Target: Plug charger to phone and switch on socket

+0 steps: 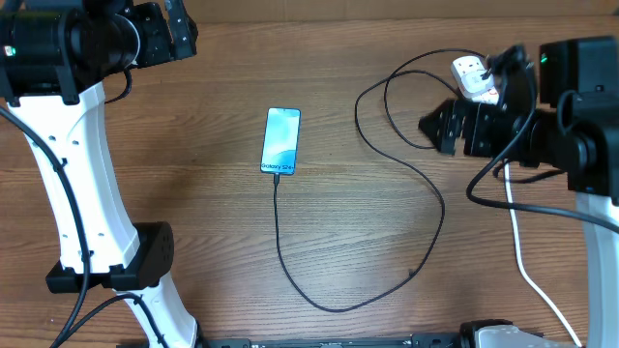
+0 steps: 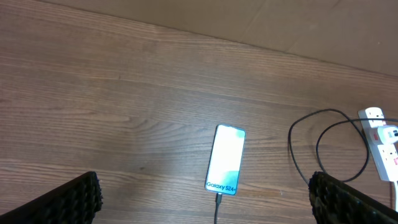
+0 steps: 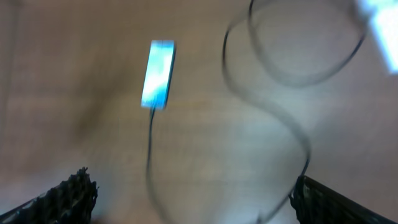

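Note:
The phone (image 1: 280, 140) lies flat mid-table, its light blue screen up, "Galaxy" text at the near end. The black charger cable (image 1: 426, 184) has its tip in the phone's near end and loops across the table to the white socket (image 1: 474, 79) at the far right. The phone (image 2: 225, 160), the cable (image 2: 298, 155) and the socket (image 2: 382, 143) show in the left wrist view. The right wrist view is blurred but shows the phone (image 3: 157, 73) and the cable (image 3: 292, 124). My left gripper (image 1: 179, 29) is open and empty at the far left. My right gripper (image 1: 440, 126) is open and empty beside the socket.
A thick white cord (image 1: 527, 261) runs from the socket down the right side toward the table's front edge. The arm bases stand at the near left (image 1: 126, 261) and near right.

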`<state>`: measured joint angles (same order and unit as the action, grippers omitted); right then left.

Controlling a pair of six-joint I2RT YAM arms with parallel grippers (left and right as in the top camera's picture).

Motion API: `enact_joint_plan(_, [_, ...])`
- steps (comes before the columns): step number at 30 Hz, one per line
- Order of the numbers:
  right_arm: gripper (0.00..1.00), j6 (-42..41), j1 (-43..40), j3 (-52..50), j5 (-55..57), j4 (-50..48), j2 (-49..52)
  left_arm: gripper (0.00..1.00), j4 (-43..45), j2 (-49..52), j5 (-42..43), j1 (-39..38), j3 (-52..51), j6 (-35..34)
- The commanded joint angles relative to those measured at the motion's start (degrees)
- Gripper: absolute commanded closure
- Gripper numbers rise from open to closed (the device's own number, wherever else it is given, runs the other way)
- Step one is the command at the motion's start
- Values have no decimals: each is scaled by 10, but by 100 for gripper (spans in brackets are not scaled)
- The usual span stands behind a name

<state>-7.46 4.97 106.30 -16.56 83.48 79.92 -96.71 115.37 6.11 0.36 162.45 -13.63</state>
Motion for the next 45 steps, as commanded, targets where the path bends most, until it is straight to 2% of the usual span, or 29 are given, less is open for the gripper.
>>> enact_joint_plan(1, [0, 3, 6, -2, 70, -63, -54, 0, -1, -6, -8, -4, 0, -10])
enact_joint_plan(5, [0, 10, 34, -62, 143, -177, -116, 0, -1, -6, -7, -4, 0, -10])
enact_joint_plan(8, [0, 54, 48, -145, 150, -264, -169, 0, -1, -6, -7, -4, 0, -10])
enact_joint_plan(13, [0, 80, 51, -346, 153, -461, -275, 0, -1, -6, -7, -4, 0, -10])
enact_joint_plan(15, [0, 80, 51, -469, 153, -569, -339, 0, -1, -6, -7, -4, 0, -10])
enact_joint_plan(21, [0, 80, 51, -701, 155, -764, -477, 0, -1, -6, -7, -4, 0, -10])
enact_joint_plan(25, [0, 80, 51, -833, 155, -857, -578, 0, -1, -6, -7, -4, 0, -10])
enact_joint_plan(33, [0, 80, 51, -1001, 154, -925, -728, 1, -1, -6, -7, -4, 0, -10])
enact_joint_plan(45, [0, 80, 51, -1059, 154, -900, -793, 1, -1, -6, -7, -4, 0, -10])
